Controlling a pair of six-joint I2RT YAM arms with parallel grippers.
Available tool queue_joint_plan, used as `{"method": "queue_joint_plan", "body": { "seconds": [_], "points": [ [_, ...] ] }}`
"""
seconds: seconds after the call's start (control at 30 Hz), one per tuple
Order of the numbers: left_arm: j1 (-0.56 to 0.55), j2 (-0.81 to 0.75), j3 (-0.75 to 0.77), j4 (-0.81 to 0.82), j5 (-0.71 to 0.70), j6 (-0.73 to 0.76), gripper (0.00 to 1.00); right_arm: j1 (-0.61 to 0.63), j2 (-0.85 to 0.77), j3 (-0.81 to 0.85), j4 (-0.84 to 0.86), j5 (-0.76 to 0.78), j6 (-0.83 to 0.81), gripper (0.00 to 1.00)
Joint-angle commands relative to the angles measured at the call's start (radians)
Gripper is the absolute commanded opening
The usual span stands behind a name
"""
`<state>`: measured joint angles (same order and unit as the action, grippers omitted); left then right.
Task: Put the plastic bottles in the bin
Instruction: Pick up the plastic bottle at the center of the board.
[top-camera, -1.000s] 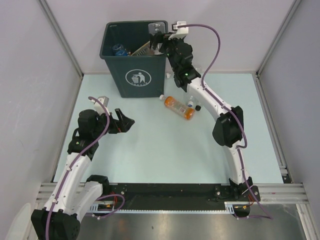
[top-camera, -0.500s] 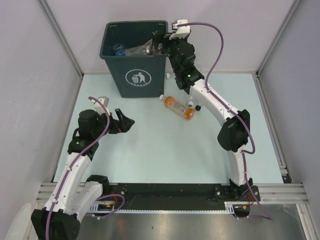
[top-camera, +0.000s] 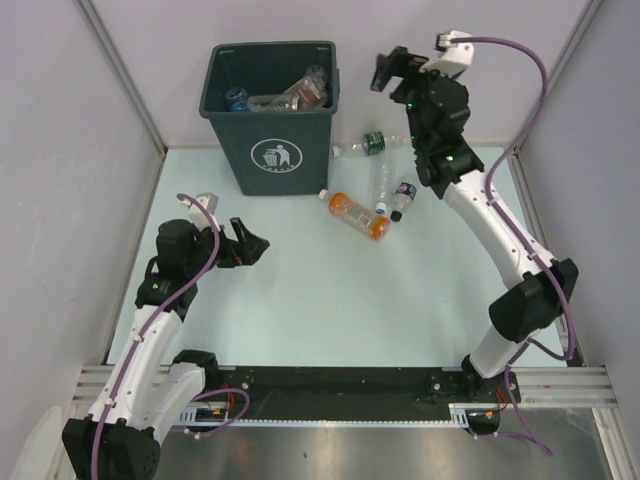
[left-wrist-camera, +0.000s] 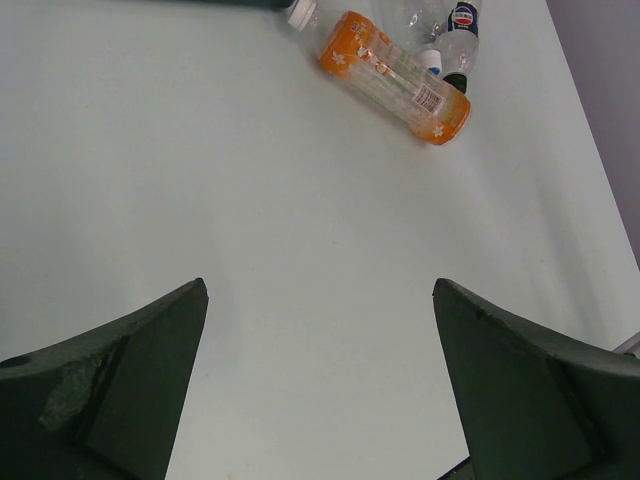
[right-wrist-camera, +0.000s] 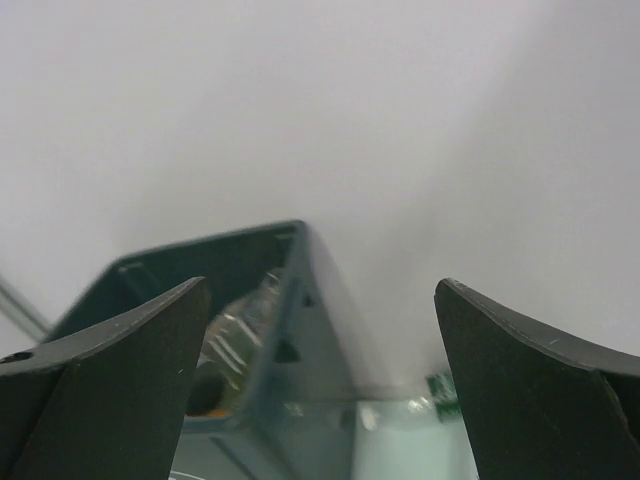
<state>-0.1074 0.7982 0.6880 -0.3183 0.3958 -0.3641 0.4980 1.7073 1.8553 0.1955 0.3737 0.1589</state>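
The dark green-grey bin stands at the back left with several bottles inside. An orange-filled bottle, a clear bottle, a blue-labelled bottle and a green-labelled bottle lie on the table right of the bin. My right gripper is open and empty, held high, right of the bin's rim. My left gripper is open and empty over the table's left; the orange bottle lies far ahead of it.
Grey walls enclose the pale table on three sides. A black rail runs along the near edge.
My right gripper let the clear bottle drop into the bin, then swung right and away from the bin. The left arm has not moved.
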Motion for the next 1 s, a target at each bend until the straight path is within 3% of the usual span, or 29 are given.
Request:
{"method": "queue_joint_plan", "body": {
  "seconds": [0.0, 0.17, 0.4, 0.63, 0.97],
  "points": [
    [-0.002, -0.01, -0.001, 0.007, 0.0, 0.022, 1.0, -0.075, -0.113, -0.154, -0.105, -0.002, 0.111, 1.0],
    [-0.003, -0.011, -0.001, 0.008, -0.003, 0.021, 0.99, -0.122, -0.184, -0.295, -0.177, -0.062, 0.123, 1.0],
    [-0.002, -0.011, 0.001, 0.005, -0.012, 0.021, 1.0, -0.124, -0.179, -0.312, -0.338, -0.169, 0.028, 0.99],
    [-0.002, -0.011, 0.001, 0.002, -0.018, 0.021, 1.0, -0.13, -0.1, -0.318, -0.487, -0.339, -0.022, 0.98],
    [-0.002, -0.008, 0.002, -0.001, -0.025, 0.021, 1.0, -0.125, 0.095, -0.367, -0.496, -0.576, -0.15, 0.96]
  ]
}}
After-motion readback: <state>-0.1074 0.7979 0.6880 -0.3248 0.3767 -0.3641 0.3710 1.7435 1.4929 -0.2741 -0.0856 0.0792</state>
